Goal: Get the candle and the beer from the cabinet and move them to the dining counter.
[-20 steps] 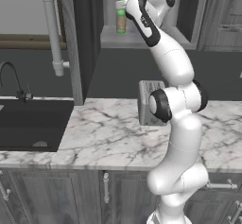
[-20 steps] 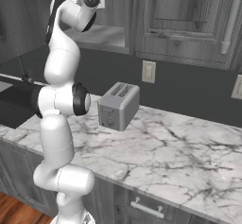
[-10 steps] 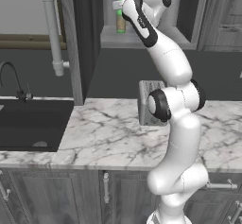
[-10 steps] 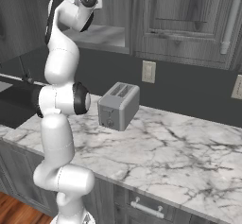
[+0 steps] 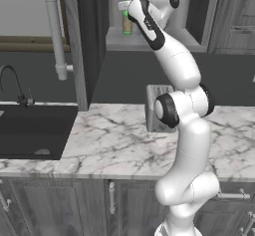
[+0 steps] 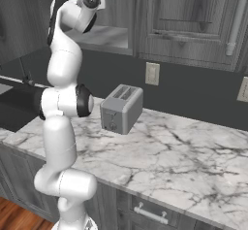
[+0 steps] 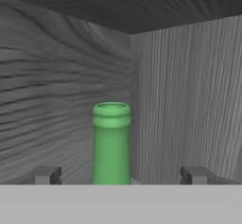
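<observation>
The arm is raised high, with its hand reaching into the open cabinet above the bench. In the hand view the gripper is released: its two dark fingertips stand wide apart at the bottom of the picture, and nothing is clamped between them.

The beer stands upright between the fingertips, nearer the left one and touching neither. Only its green neck and lip are visible in the hand view. It stands on the cabinet shelf near the inside corner where the back wall meets a side wall. In the left base view the bottle shows green, with a pale label, just beside the hand at the left part of the shelf, partly covered by the wrist.

Whether the gripper is level with the neck or the body of the bottle cannot be told.

On the marble bench below, a silver toaster stands near the back wall, just behind the arm's elbow. A black sink with a dark tap is set into the left end of the bench. A cabinet door with a long silver bar handle stands open to the left of the shelf.
</observation>
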Robot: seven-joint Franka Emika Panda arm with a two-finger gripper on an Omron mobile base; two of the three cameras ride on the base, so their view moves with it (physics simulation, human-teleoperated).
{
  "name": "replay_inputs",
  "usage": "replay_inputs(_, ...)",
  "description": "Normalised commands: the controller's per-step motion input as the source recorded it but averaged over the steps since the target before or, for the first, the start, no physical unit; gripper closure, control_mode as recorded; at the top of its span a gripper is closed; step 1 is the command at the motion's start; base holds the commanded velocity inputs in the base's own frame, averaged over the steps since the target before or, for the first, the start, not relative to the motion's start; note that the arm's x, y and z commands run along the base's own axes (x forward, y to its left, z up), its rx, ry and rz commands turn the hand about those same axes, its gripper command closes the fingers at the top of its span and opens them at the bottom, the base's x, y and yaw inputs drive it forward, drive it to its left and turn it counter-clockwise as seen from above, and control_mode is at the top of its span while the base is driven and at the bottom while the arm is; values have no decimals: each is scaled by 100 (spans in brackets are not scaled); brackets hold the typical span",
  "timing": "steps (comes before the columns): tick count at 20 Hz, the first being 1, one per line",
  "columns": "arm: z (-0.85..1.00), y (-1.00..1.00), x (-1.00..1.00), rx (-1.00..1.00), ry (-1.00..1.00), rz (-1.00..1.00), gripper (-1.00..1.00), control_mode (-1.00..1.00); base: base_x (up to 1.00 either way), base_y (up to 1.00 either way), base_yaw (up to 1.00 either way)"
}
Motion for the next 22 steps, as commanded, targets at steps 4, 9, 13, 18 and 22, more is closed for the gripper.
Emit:
replay_inputs(4,0,0,16,0,0,0,-100,-100,0,0,0)
replay_inputs(9,0,1,9,0,0,0,-100,-100,0,0,0)
replay_inputs(13,0,2,1,0,0,0,-100,-100,0,0,0)
replay_inputs(18,0,3,5,0,0,0,-100,-100,0,0,0)
replay_inputs(22,0,0,0,0,0,0,-100,-100,0,0,0)
